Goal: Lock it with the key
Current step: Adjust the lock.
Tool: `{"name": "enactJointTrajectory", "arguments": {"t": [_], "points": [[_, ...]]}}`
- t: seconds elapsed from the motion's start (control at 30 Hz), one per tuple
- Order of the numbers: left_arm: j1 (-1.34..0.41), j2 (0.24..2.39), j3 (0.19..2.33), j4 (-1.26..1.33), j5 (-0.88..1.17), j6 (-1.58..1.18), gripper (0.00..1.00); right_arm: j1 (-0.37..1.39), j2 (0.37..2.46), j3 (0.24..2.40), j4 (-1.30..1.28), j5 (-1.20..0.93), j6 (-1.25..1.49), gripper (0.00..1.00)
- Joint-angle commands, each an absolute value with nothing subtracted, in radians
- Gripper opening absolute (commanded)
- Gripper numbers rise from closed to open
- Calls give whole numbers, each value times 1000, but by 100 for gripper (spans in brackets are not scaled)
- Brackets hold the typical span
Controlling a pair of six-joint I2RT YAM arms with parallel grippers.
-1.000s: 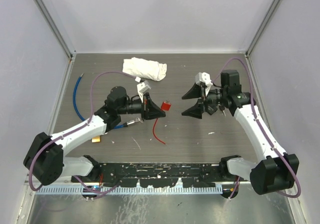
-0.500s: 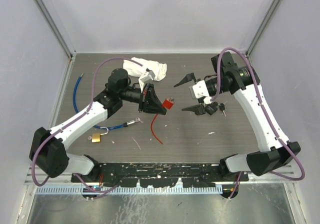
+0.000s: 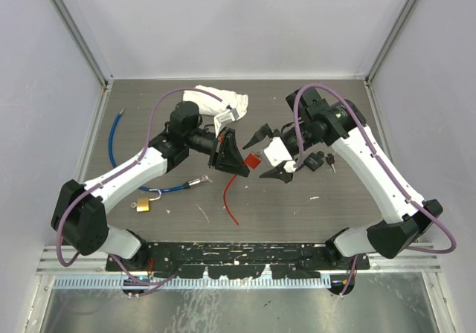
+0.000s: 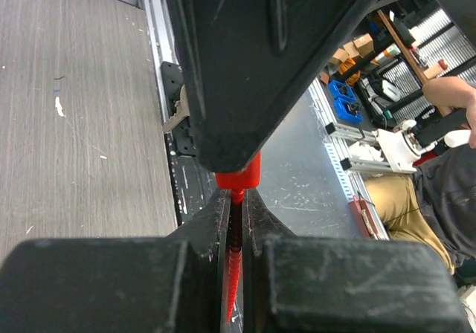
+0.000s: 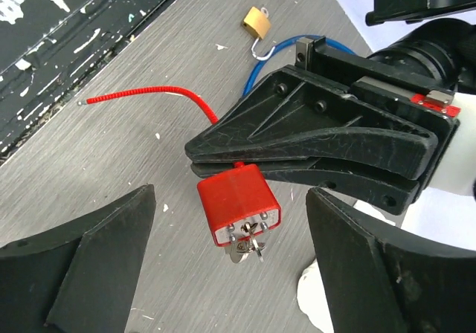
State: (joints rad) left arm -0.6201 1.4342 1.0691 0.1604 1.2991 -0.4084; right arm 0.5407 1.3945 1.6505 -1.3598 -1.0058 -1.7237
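Right wrist view: the red padlock (image 5: 238,203) sticks out between both arms, with a key (image 5: 246,251) stuck in its end face. Just behind the padlock, the left fingers (image 5: 312,136) are pinched tight on its red cable (image 5: 141,91). Either side of the padlock, the right fingers (image 5: 74,266) stand wide apart, touching nothing. Beyond the padlock, a brass padlock (image 5: 258,22) lies on the surface (image 5: 111,162).
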Motion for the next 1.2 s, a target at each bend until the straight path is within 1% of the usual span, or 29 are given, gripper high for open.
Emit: {"name": "enactJointTrajectory", "arguments": {"t": [0.0, 0.2, 0.4, 0.6, 0.83, 1.0, 1.03, 1.1, 1.13, 1.17], "points": [[-626, 1431, 1115, 198, 1360, -427, 0, 560, 1393, 1656, -1341, -959, -1697, 86], [-633, 1442, 1123, 196, 1373, -428, 0, 571, 1401, 1662, -1338, -943, -1685, 79], [-633, 1447, 1124, 192, 1380, -422, 0, 578, 1399, 1667, -1343, -940, -1680, 67], [-633, 1455, 1130, 184, 1378, -416, 0, 588, 1393, 1663, -1357, -949, -1682, 59], [-634, 1458, 1136, 174, 1372, -408, 0, 597, 1385, 1654, -1365, -946, -1680, 48], [-634, 1457, 1140, 154, 1358, -390, 1, 600, 1379, 1642, -1370, -938, -1681, 34], [-633, 1455, 1139, 147, 1355, -382, 3, 600, 1378, 1640, -1370, -936, -1680, 30], [-634, 1447, 1139, 125, 1339, -360, 12, 601, 1374, 1638, -1366, -933, -1671, 23], [-632, 1442, 1138, 112, 1329, -346, 19, 601, 1372, 1637, -1361, -933, -1658, 21], [-633, 1435, 1136, 97, 1309, -328, 30, 601, 1369, 1635, -1354, -933, -1643, 19]]}}
